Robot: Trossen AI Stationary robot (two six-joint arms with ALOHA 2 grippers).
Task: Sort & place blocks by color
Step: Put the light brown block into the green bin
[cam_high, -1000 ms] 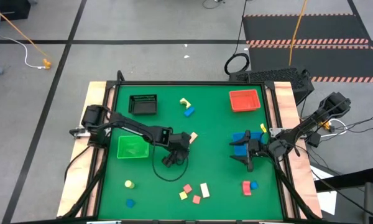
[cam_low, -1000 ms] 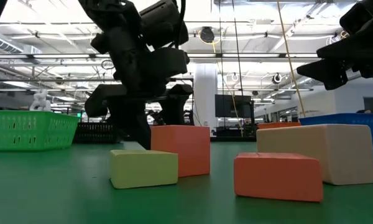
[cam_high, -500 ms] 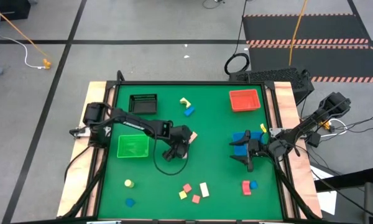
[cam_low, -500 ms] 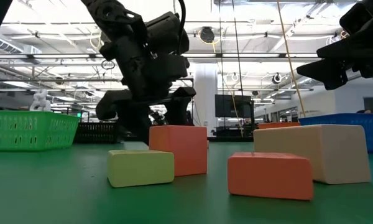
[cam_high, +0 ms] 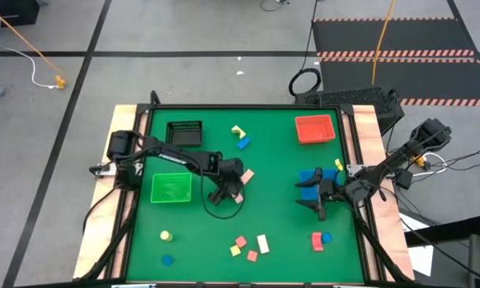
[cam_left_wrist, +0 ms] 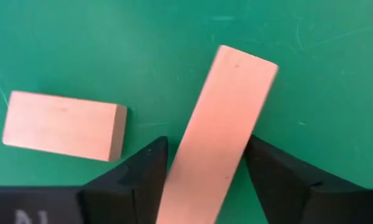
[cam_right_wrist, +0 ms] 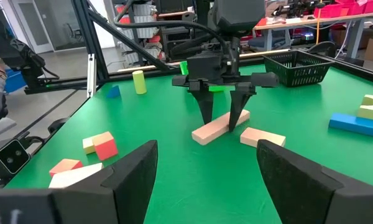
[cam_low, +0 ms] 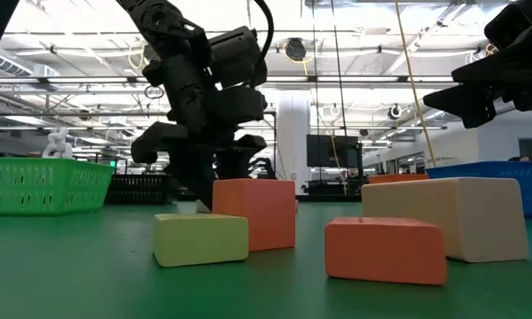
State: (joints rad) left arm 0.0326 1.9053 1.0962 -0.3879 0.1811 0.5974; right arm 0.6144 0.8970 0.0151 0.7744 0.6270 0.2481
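Note:
My left gripper (cam_high: 226, 190) is open and points down at mid-table. Its fingers stand on either side of a pink-tan bar (cam_left_wrist: 219, 124) lying flat on the green table, which also shows in the right wrist view (cam_right_wrist: 219, 128). A shorter tan block (cam_left_wrist: 62, 127) lies just beside the bar. My right gripper (cam_high: 310, 200) hangs open over the blue bin (cam_high: 310, 176). Other small blocks lie scattered: a near cluster (cam_high: 248, 246), a red and blue pair (cam_high: 321, 238), and a yellow-green and blue pair (cam_high: 240, 137). My left gripper comes from above, its fingers (cam_left_wrist: 150, 167) lying across the bar near its middle (cam_left_wrist: 205, 158). The bar rests flat on the table. The gaps at both long sides are very small, and I cannot tell whether the fingers touch it.
The black bin (cam_high: 185, 134) sits at far left, the green bin (cam_high: 170, 189) at left and the red bin (cam_high: 314, 129) at far right. A yellow cylinder (cam_high: 166, 236) and a blue block (cam_high: 167, 260) lie near left. A loop of cable lies beside the left gripper.
My left gripper has moved a little toward the table's far edge and turned about its wrist, coming to stand over the pink-tan bar. The right arm and the blocks have kept still.

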